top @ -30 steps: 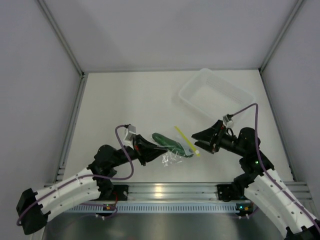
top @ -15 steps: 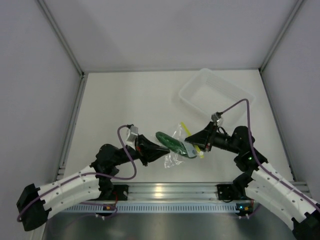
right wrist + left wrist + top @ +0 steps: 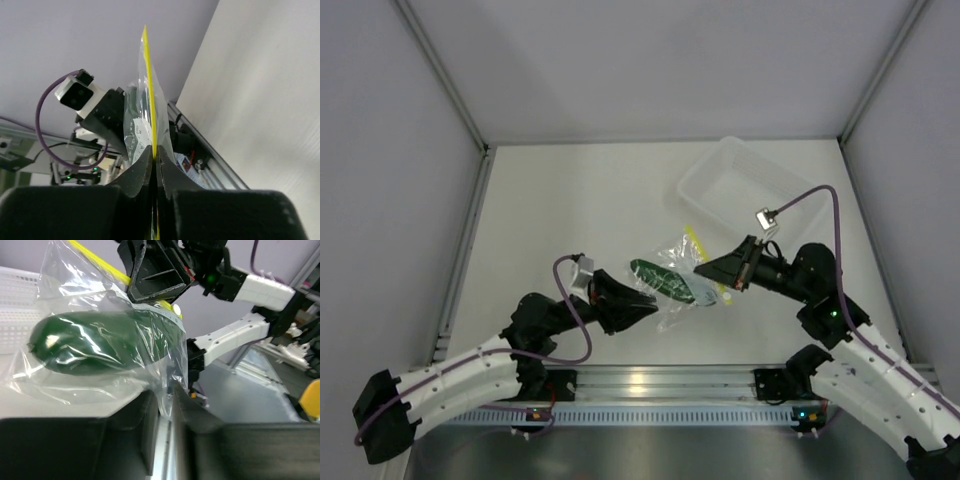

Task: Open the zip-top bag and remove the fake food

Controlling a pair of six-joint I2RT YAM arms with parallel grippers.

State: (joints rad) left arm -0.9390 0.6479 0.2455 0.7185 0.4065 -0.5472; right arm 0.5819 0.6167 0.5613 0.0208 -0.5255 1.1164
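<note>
The zip-top bag (image 3: 688,268), clear and crinkly, hangs between my two grippers well above the table. Its yellow-green zip strip (image 3: 148,95) is pinched in my right gripper (image 3: 155,159), which is shut on that edge (image 3: 708,268). The fake food (image 3: 87,342), a dark green cucumber piece, lies inside the bag (image 3: 660,280). My left gripper (image 3: 165,390) is at the bag's lower left corner (image 3: 648,310). Its fingers stand slightly apart, and a fold of bag film (image 3: 172,365) hangs loosely into the narrow gap.
A rigid clear bin (image 3: 790,185) stands at the back right, just beyond the right arm. The metal rail (image 3: 650,380) runs along the near table edge below the bag. Grey walls close in both sides.
The right gripper has moved in and shut on the zip strip. The left jaws have eased slightly apart.
</note>
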